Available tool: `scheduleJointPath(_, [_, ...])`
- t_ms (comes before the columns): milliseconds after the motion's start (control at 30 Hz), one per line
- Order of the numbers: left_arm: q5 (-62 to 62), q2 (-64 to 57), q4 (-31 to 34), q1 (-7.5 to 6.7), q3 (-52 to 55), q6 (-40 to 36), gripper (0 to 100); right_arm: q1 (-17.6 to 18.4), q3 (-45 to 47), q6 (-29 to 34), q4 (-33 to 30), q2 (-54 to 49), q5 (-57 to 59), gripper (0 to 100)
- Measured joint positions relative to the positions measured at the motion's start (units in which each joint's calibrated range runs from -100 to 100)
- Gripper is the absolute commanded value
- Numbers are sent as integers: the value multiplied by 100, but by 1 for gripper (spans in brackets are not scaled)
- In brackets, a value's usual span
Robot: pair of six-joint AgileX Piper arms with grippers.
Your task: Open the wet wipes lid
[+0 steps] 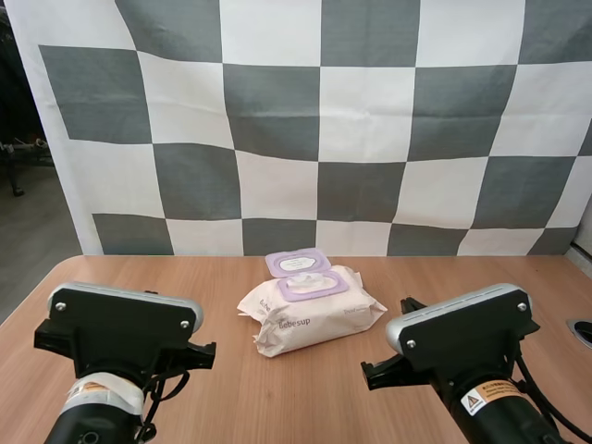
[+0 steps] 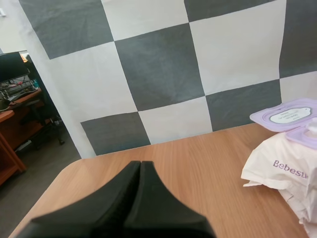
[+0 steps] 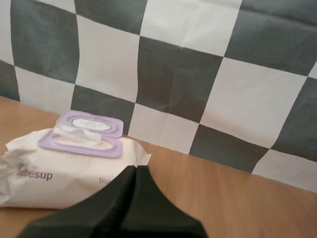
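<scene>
A cream pack of wet wipes (image 1: 310, 313) lies in the middle of the wooden table (image 1: 277, 398). Its purple lid (image 1: 297, 263) is flipped back, and a white wipe (image 1: 298, 280) pokes up from the purple-framed opening. The pack (image 2: 290, 171) lies off to the side of my left gripper (image 2: 140, 166), whose fingers lie together as one dark wedge above bare wood. My right gripper (image 3: 135, 171) is shut too, a short way from the pack (image 3: 69, 166), with the raised lid (image 3: 90, 123) and wipe (image 3: 77, 133) beyond it. Both arms hang back near the table's front.
The table's left edge (image 2: 57, 181) runs close to my left gripper. A dark round hole (image 1: 583, 331) sits in the tabletop at the far right. Bare wood surrounds the pack on all sides.
</scene>
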Motion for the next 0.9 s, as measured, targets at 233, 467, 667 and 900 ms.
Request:
scheduleJointPath(233, [537,0,-656,-2,0,-51,0,-163,0,762,13,0,497,0])
scheduleJointPath(467, [750,0,-1767,-2,0,762,0,-328,0,857,-8,0,660,0])
scheduleJointPath(667, [635,0,-2713,-9,0,1699,0,-461,0,857,-328,0,640,0])
scheduleJointPath(900, [704,-54,-2743,-158,0,2472,0,-461,0,857,-273,0,640,0])
